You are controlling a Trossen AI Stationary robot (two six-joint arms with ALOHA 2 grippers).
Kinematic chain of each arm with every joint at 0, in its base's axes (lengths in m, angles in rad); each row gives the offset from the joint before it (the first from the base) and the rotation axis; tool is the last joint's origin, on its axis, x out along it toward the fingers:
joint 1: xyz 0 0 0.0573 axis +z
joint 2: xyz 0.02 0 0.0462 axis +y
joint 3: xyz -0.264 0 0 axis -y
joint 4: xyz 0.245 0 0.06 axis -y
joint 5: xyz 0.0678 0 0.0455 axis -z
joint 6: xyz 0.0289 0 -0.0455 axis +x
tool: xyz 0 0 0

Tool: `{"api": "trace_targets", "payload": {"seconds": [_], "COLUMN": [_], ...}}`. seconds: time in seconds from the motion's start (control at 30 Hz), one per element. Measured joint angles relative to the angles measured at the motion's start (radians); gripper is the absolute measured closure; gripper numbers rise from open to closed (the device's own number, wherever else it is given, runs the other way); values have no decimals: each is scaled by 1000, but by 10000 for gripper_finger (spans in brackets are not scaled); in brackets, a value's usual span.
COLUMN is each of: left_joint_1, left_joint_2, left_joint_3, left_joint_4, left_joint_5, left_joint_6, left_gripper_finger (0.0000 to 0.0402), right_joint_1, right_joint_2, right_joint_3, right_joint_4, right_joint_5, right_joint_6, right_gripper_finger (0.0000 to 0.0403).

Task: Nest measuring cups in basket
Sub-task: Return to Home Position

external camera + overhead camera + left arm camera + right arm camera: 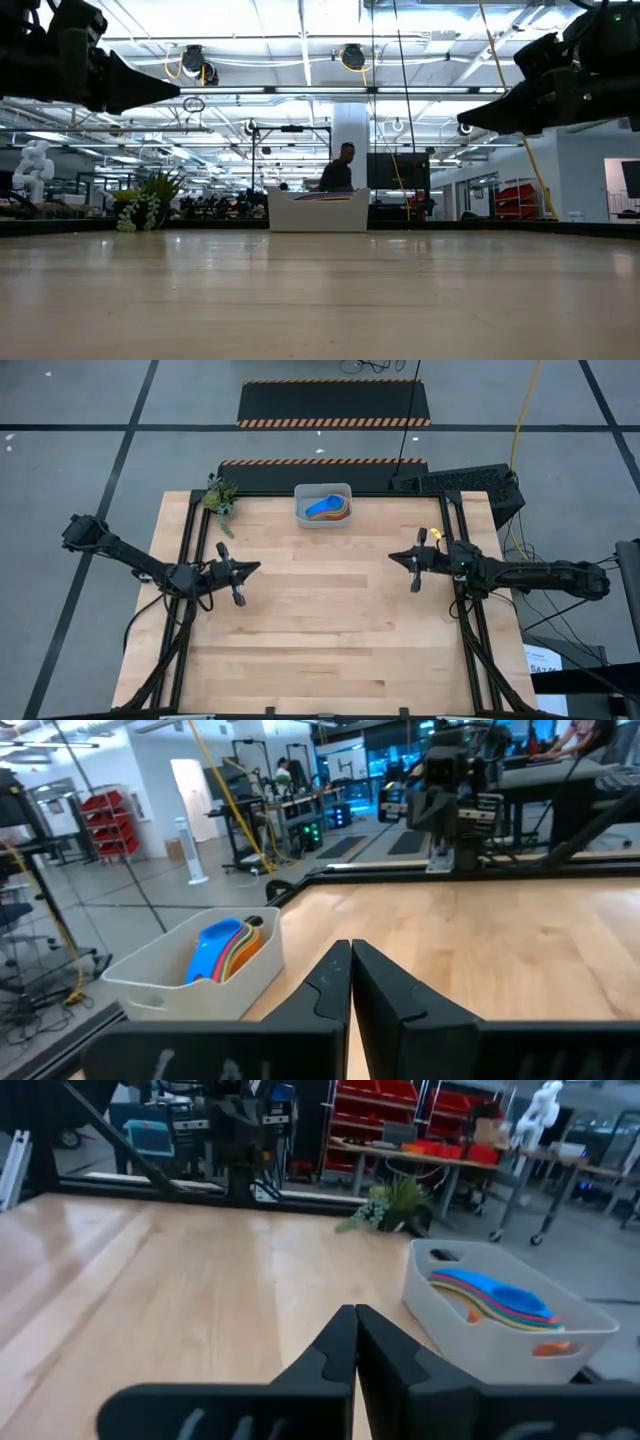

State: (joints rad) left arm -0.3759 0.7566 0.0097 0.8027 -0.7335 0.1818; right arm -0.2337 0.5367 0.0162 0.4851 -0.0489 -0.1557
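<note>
Basket: stands upright at the far edge of the surface, about midway across and well apart from both arms.
Cups: nested in one stack inside the basket and lying tilted. How many are in the stack cannot be told.
Top cup: the blue cup lies uppermost, with orange and yellow rims showing beneath it.
Left pincer: over the left part of the surface, pointing toward the middle. Its fingers are pressed together and hold nothing.
Right pincer: over the right part of the surface, pointing toward the middle and facing the left one across a wide stretch of bare wood. Its fingers are also closed tip to tip and hold nothing.
Height: in the low view both pincers hang well above the surface, one near each upper corner, touching nothing.
Plant: at the far left corner of the surface, near the basket but not touching it.
Person: in the room beyond the surface, seen just behind the basket in the low view.
</note>
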Motion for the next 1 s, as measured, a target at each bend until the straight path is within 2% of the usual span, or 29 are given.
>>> {"api": "trace_targets", "payload": {"seconds": [0.2, 0.33, 0.47, 0.67, 0.73, 0.87, 1.0], "left_joint_1": [22, 56, 100, 161, 173, 194, 223], "left_joint_2": [-26, -27, -26, -26, -26, -26, -26], "left_joint_3": [0, 0, 0, 0, 0, 0, 0], "left_joint_4": [-26, -31, -29, -22, -22, -21, -15], "left_joint_5": [-9, -10, 6, 39, 52, 55, 56], "left_joint_6": [3, 11, 13, 15, 18, 26, 42], "left_gripper_finger": [385, 385, 385, 385, 385, 385, 385], "right_joint_1": [0, 0, 5, 58, 80, 153, 253], "right_joint_2": [-162, -250, -270, -270, -270, -270, -270], "right_joint_3": [0, -1, -1, -1, -1, -1, -1], "right_joint_4": [-126, -165, -156, -157, -159, -215, -211], "right_joint_5": [102, 96, -7, -2, 42, 211, 282], "right_joint_6": [-24, 18, 65, 52, 62, 81, 91], "right_gripper_finger": [403, 403, 403, 403, 403, 403, 403]}}
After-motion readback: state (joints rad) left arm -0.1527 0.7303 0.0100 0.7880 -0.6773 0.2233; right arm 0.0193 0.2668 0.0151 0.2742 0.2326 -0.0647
